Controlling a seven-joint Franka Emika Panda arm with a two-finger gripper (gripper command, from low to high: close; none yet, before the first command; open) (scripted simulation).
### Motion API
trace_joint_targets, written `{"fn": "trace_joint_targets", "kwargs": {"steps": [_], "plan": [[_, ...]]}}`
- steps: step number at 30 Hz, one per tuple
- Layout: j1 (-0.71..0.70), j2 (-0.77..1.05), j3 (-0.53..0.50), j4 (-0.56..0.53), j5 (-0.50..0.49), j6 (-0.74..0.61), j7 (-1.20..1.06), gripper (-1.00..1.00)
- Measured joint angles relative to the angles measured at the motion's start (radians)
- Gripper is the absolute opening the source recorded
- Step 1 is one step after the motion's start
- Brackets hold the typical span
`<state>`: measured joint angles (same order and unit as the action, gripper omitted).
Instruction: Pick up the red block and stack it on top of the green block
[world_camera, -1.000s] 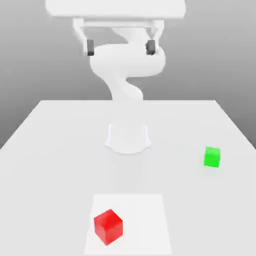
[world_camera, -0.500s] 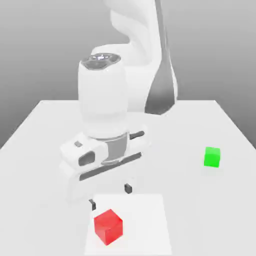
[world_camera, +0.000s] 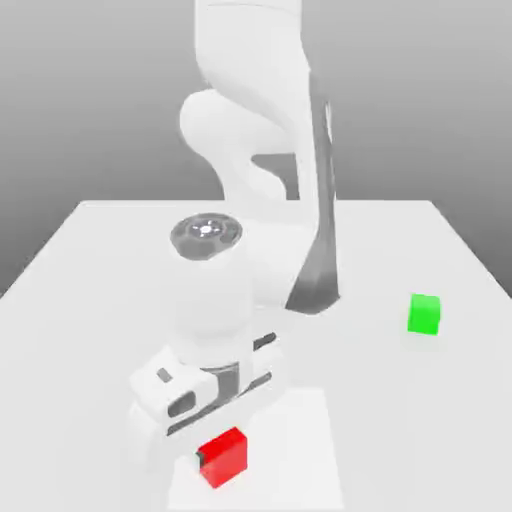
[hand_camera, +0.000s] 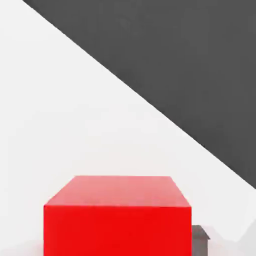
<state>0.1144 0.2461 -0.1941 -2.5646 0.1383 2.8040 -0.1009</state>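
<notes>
Exterior view: gripper (world_camera: 218, 462) low over the white table (world_camera: 90, 270).
Red block (world_camera: 225, 457): between the fingers (hand_camera: 200, 239), on the table.
Fingers: clamped on red block.
Green block (world_camera: 424, 313): well apart, toward the exterior view's right.

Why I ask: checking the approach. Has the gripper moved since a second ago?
Yes. In the exterior view the gripper has come down from high above the table to the red block; the green block stayed put.
</notes>
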Motion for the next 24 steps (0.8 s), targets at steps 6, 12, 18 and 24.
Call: {"fn": "trace_joint_targets", "kwargs": {"steps": [6, 12, 18, 24], "plan": [[0.09, -0.154, 0.083, -0.067, -0.022, -0.09, -0.111, -1.0], [0.352, -0.269, 0.209, -0.163, 0.049, -0.11, -0.411, -1.0], [0.544, -0.385, 0.305, -0.259, 0.074, -0.125, -0.673, -1.0], [0.739, -0.492, 0.407, -0.35, 0.06, -0.135, -0.892, -1.0]]}}
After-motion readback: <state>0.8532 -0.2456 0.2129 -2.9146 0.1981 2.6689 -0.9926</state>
